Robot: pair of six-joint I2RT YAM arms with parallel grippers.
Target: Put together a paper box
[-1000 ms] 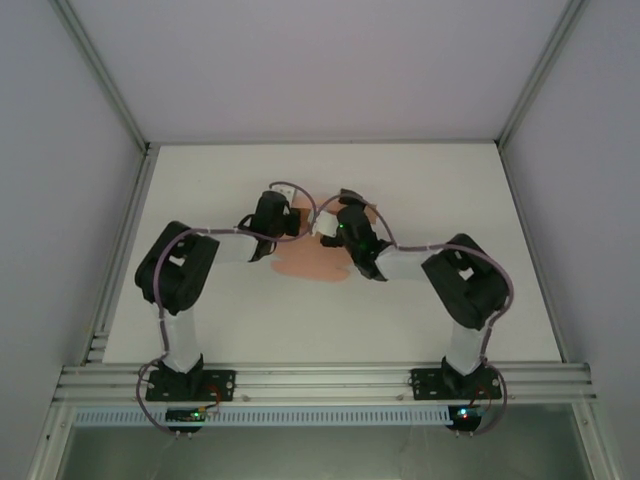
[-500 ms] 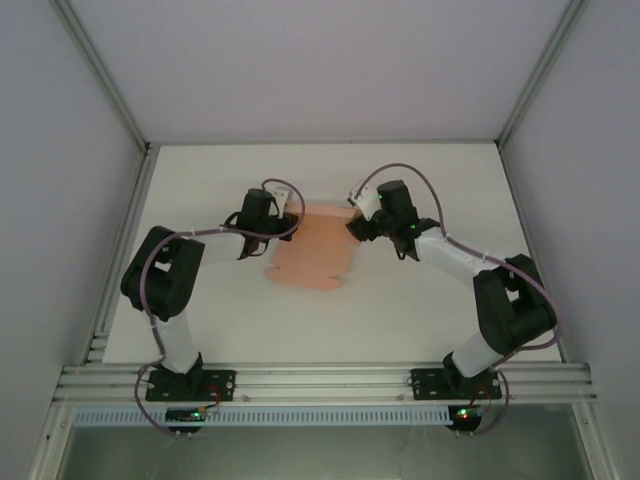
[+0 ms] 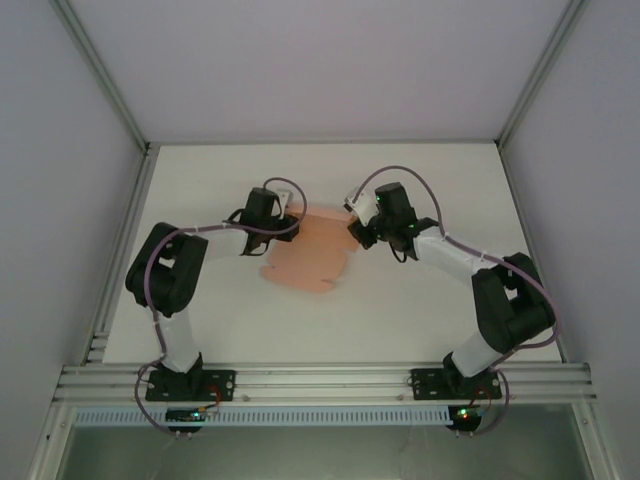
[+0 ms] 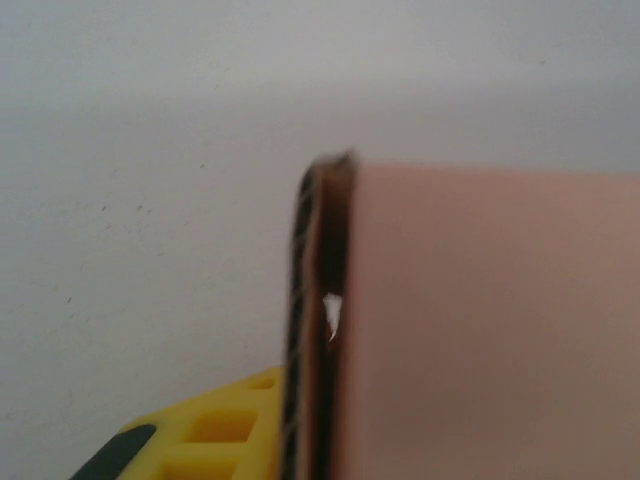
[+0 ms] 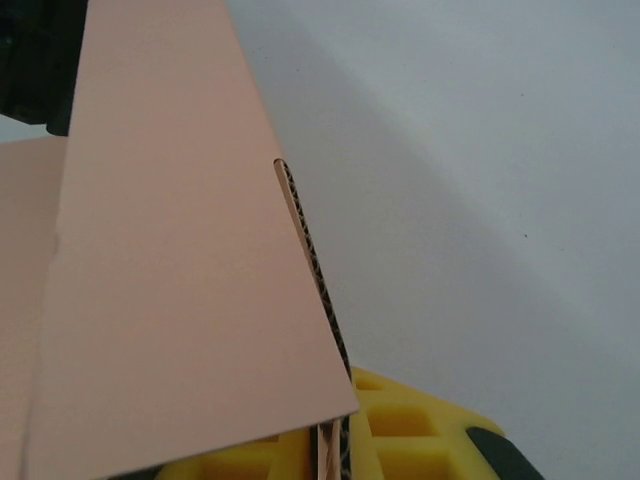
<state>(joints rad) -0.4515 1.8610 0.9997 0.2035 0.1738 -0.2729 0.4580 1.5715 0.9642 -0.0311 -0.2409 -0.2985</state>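
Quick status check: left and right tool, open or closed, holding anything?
Left tool: closed on the left edge of the paper box.
Right tool: closed on the paper box's right edge.

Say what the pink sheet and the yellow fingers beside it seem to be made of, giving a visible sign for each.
The paper box: thin corrugated card with a matte salmon-pink face; its cut edge shows dark wavy fluting between two liners. The yellow fingers: probably moulded plastic, smooth and slightly satin, with square recessed pockets; a rubbery compound is also possible, the look leaves that open.
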